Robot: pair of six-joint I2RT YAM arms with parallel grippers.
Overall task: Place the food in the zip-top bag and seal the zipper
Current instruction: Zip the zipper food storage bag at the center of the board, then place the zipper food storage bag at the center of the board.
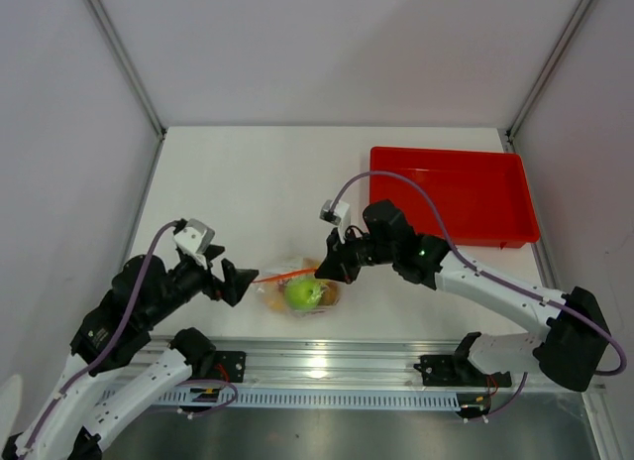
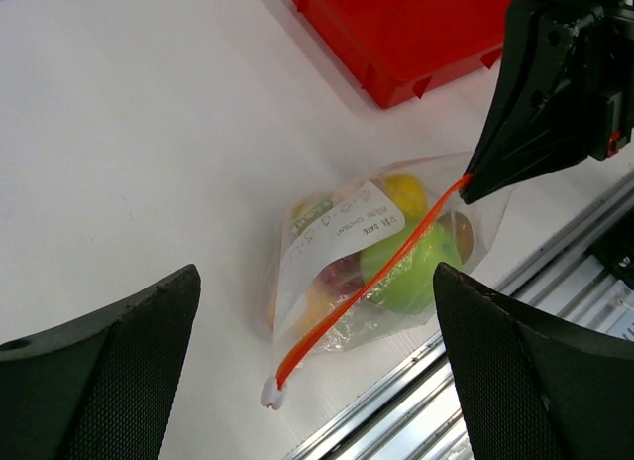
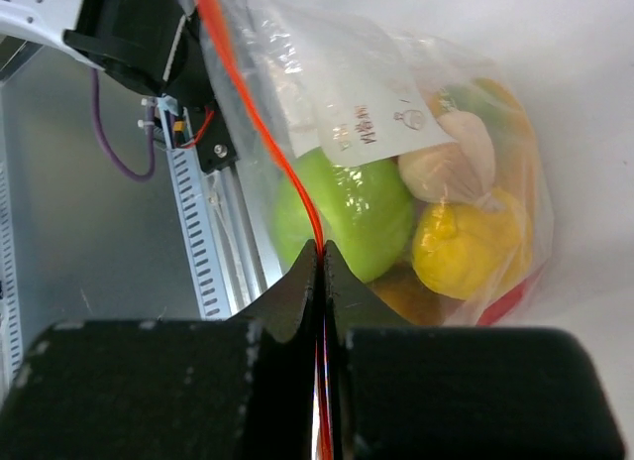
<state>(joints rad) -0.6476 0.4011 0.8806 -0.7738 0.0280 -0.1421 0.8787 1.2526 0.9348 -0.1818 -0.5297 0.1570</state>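
The clear zip-top bag [image 1: 300,291] lies near the table's front edge with the food inside: a green apple [image 1: 301,294], a yellow lemon [image 3: 466,252] and other fruits. In the left wrist view the bag [image 2: 337,232] shows its white label. The orange-red zipper [image 2: 369,280] runs taut across the bag, with a white slider [image 2: 271,393] at its left end. My right gripper [image 1: 327,265] is shut on the zipper's right end [image 3: 319,250]. My left gripper [image 1: 236,283] is open, its fingers [image 2: 109,371] wide on either side of the slider end and not touching it.
A red rectangular tray [image 1: 451,194] stands at the back right and also shows in the left wrist view [image 2: 396,29]. The metal rail [image 1: 327,366] of the arm bases runs just in front of the bag.
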